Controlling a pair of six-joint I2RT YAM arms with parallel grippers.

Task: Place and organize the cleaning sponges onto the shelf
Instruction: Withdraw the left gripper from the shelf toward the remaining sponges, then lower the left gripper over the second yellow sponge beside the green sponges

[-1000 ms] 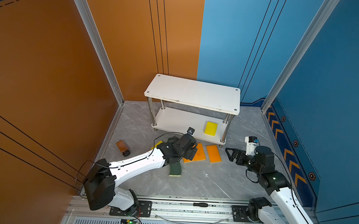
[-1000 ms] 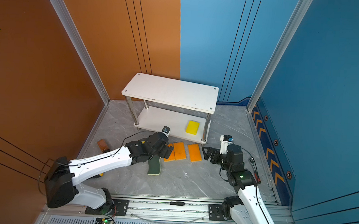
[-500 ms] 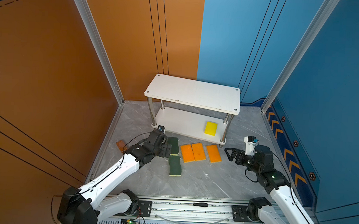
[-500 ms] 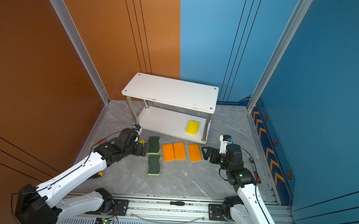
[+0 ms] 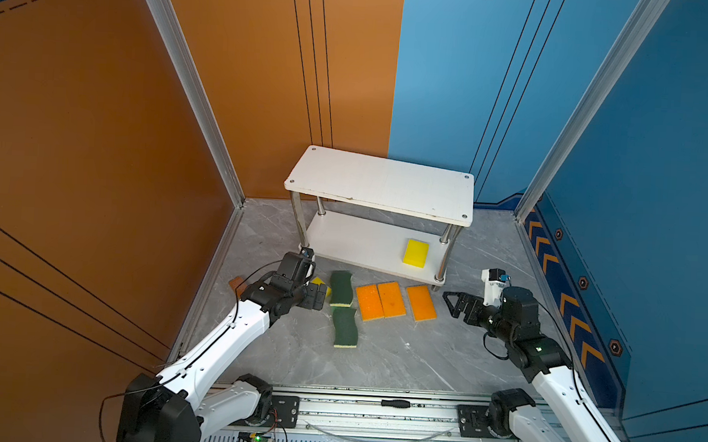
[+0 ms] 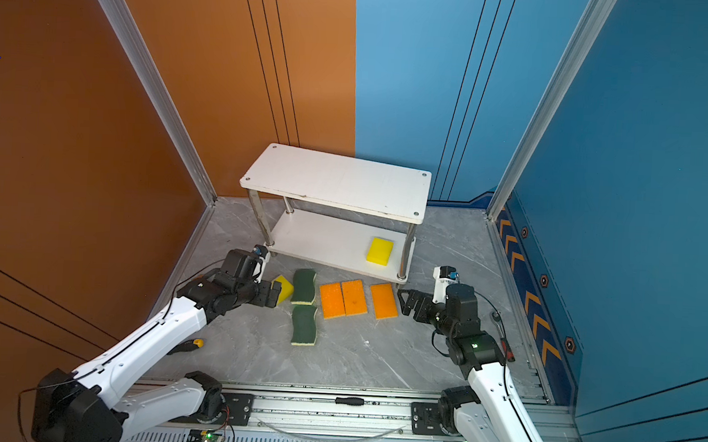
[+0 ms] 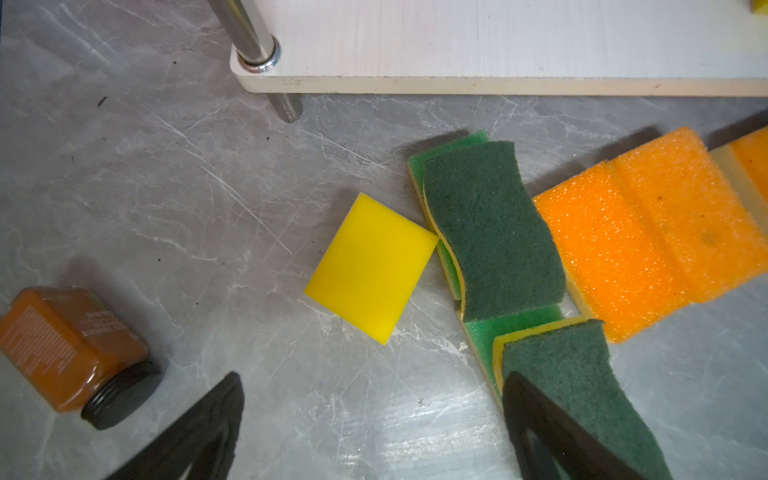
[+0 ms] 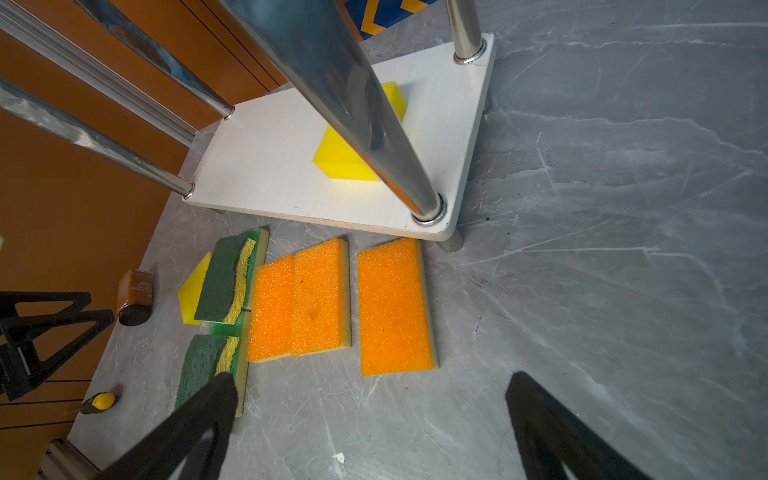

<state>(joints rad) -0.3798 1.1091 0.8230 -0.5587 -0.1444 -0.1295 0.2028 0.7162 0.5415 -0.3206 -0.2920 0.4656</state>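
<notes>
The white two-tier shelf (image 5: pixel 381 186) stands at the back, with one yellow sponge (image 5: pixel 416 252) on its lower board. On the floor in front lie three orange sponges (image 5: pixel 391 299) in a row. Left of them are two dark-green wavy sponges (image 5: pixel 341 288) (image 5: pixel 345 327), each resting on a light-green sponge (image 7: pixel 482 334). A second yellow sponge (image 7: pixel 371 268) lies just left of these. My left gripper (image 5: pixel 319 297) hovers open and empty beside it. My right gripper (image 5: pixel 450 304) is open and empty, right of the orange row.
A brown bottle (image 7: pixel 70 349) lies on the floor near the left wall. A yellow-handled screwdriver (image 6: pixel 187 345) lies under the left arm. A black screwdriver (image 5: pixel 394 403) rests on the front rail. Walls close in on three sides.
My left gripper swung left, off the green and orange sponges, uncovering the far dark-green sponge, and now sits by the floor's yellow sponge. The right arm has not moved.
</notes>
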